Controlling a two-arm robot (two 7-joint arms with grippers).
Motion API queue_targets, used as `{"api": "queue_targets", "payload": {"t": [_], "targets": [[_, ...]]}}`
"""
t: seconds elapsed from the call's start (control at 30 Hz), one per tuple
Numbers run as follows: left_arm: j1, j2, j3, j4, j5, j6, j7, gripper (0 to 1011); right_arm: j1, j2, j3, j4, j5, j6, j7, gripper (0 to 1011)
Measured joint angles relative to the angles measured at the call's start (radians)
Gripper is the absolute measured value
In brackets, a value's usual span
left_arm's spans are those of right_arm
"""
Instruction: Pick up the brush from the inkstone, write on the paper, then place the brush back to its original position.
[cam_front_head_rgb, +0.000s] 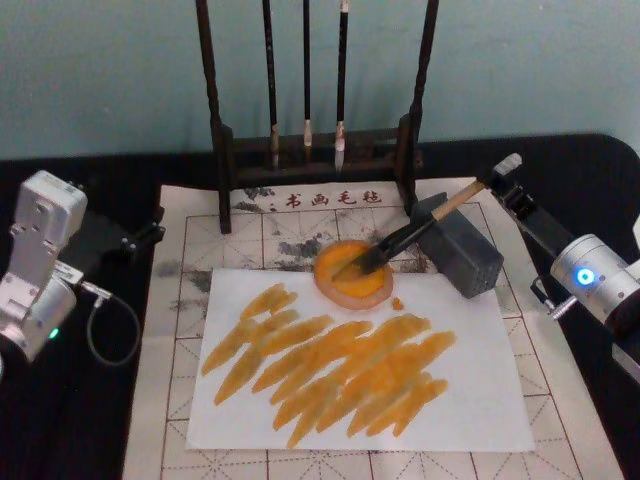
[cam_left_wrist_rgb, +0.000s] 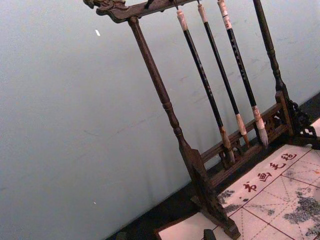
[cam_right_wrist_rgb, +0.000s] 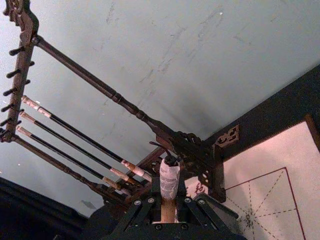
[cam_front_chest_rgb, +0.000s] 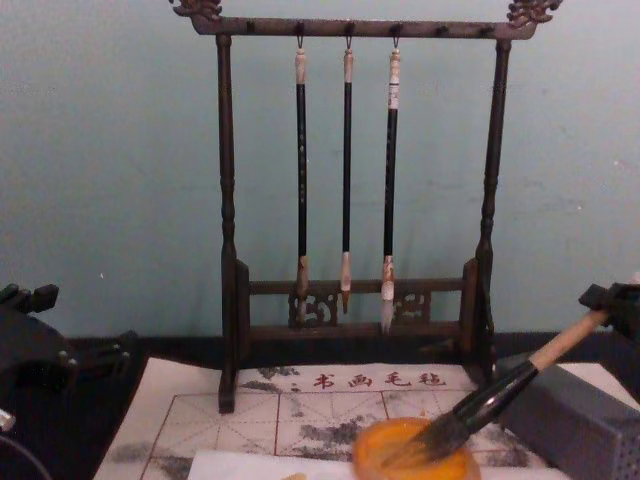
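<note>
The brush (cam_front_head_rgb: 420, 228) has a tan handle and a black lower section. Its dark bristles lie in the round orange inkstone (cam_front_head_rgb: 352, 275), and its handle leans across a grey block (cam_front_head_rgb: 462, 250). My right gripper (cam_front_head_rgb: 500, 172) is shut on the handle's upper end at the mat's far right. In the right wrist view the brush (cam_right_wrist_rgb: 169, 182) stands between the fingers of the right gripper (cam_right_wrist_rgb: 168, 213). In the chest view the brush (cam_front_chest_rgb: 500, 390) slants down from the right gripper (cam_front_chest_rgb: 612, 305) into the inkstone (cam_front_chest_rgb: 415, 455). The paper (cam_front_head_rgb: 480, 400) is white and covered with broad orange strokes. My left gripper (cam_front_head_rgb: 148, 233) is parked off the mat's left edge.
A dark wooden rack (cam_front_head_rgb: 222, 150) stands at the back with three thin black brushes (cam_front_chest_rgb: 346, 170) hanging from it. A grid-lined, grey-stained mat (cam_front_head_rgb: 180, 300) with red characters lies under the paper. A black tabletop surrounds the mat.
</note>
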Motion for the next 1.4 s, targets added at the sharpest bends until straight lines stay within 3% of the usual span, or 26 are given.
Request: {"api": "queue_targets", "payload": {"t": [0.17, 0.77, 1.03, 1.4], "targets": [[0.0, 0.0, 0.0, 0.0, 0.0, 0.0, 0.0, 1001, 0.0, 0.0, 0.0, 0.0, 0.0, 0.0, 0.0, 210], [0.0, 0.0, 0.0, 0.0, 0.0, 0.0, 0.0, 1001, 0.0, 0.0, 0.0, -0.001, 0.0, -0.001, 0.001, 787], [0.0, 0.0, 0.0, 0.0, 0.0, 0.0, 0.0, 1001, 0.0, 0.0, 0.0, -0.001, 0.0, -0.001, 0.001, 985], [0.0, 0.0, 0.0, 0.0, 0.0, 0.0, 0.0, 1001, 0.0, 0.0, 0.0, -0.001, 0.0, -0.001, 0.001, 1000]]}}
